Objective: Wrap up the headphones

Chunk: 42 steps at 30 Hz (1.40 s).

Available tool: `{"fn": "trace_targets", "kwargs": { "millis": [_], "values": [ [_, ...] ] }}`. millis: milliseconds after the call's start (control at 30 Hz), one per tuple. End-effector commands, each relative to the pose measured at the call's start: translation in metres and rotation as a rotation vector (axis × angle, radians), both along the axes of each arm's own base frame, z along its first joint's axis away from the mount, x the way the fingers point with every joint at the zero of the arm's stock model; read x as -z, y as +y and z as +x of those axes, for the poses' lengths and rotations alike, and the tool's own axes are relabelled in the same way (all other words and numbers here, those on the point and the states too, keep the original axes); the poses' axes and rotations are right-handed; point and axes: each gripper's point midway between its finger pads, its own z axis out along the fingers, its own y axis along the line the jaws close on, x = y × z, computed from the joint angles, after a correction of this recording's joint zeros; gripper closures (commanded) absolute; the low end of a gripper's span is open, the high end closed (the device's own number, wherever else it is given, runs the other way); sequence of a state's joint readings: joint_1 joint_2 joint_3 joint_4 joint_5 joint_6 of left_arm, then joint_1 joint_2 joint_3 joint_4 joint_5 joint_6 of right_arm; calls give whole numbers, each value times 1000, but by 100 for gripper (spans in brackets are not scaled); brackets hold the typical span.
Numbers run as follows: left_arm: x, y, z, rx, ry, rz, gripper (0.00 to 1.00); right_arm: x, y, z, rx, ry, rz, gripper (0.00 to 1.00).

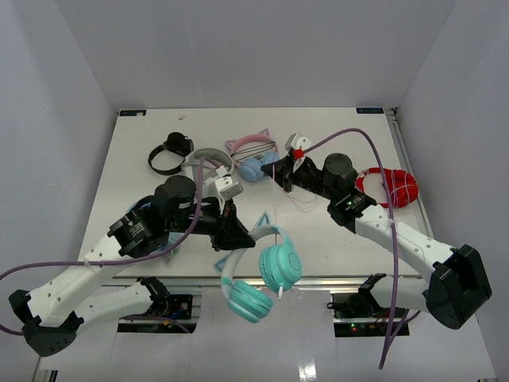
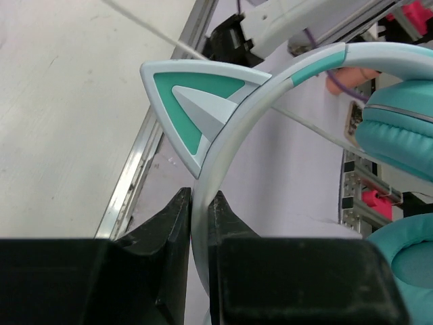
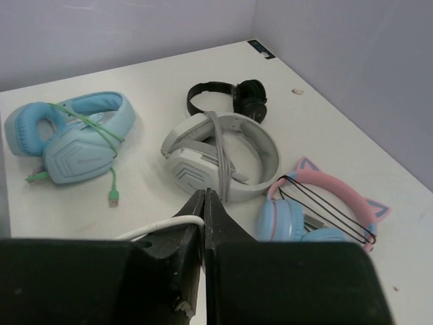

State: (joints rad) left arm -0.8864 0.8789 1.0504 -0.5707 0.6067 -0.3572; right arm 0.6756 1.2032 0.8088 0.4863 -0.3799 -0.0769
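Observation:
The headphones (image 1: pixel 266 267), with teal ear cups and a white band with teal cat ears, hang beyond the table's near edge. My left gripper (image 1: pixel 238 235) is shut on the white headband (image 2: pixel 203 176), just below one cat ear (image 2: pixel 189 108). A teal ear cup (image 2: pixel 399 135) shows at the right of the left wrist view. Further back over the table, my right gripper (image 1: pixel 270 172) is shut on the thin white cable (image 3: pixel 155 227), which loops out to the left of the jaws. In its wrist view the right gripper (image 3: pixel 204 200) has its jaws pressed together on the cable.
Behind the grippers lie black headphones (image 1: pixel 169 153), a grey-white pair (image 1: pixel 208 163) and a pink cat-ear pair with blue cups (image 1: pixel 254 157). A red pair of headphones sits at the right. A light-blue pair (image 3: pixel 67 139) with a green cable shows in the right wrist view.

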Motion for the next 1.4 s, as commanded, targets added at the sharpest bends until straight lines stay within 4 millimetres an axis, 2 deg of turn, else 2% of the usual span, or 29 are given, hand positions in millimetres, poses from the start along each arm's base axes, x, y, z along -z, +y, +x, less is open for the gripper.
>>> {"fn": "trace_targets", "kwargs": {
  "millis": [0, 100, 167, 333, 467, 633, 833, 1033, 1167, 1300, 1367],
  "values": [
    [36, 3, 15, -59, 9, 137, 100, -4, -11, 16, 70, 34, -129, 92],
    [70, 12, 45, -208, -7, 286, 100, -8, -15, 14, 67, 59, -186, 92],
    [80, 18, 58, -278, -18, 349, 100, -14, -16, 12, 61, 62, -203, 92],
    [112, 50, 108, -559, -85, 588, 100, -6, -27, 1, 61, 104, -261, 92],
    [134, 72, 129, -692, -107, 752, 100, -9, -31, -7, 62, 118, -268, 92],
    [149, 88, 146, -824, -123, 871, 100, -4, -18, -30, -33, 158, -281, 92],
    [148, 103, 166, -988, -146, 963, 100, 14, -1, -67, -142, 200, -302, 92],
    [145, 102, 181, -1073, -119, 965, 100, 12, 9, -110, -274, 211, -261, 92],
    [137, 99, 190, -1112, -89, 905, 100, 13, 10, -129, -314, 225, -218, 92],
    [127, 95, 199, -1132, -59, 815, 100, 21, 16, -145, -343, 245, -204, 92],
    [119, 91, 202, -1139, -46, 770, 100, 28, 20, -143, -312, 253, -201, 92]
  ]
}}
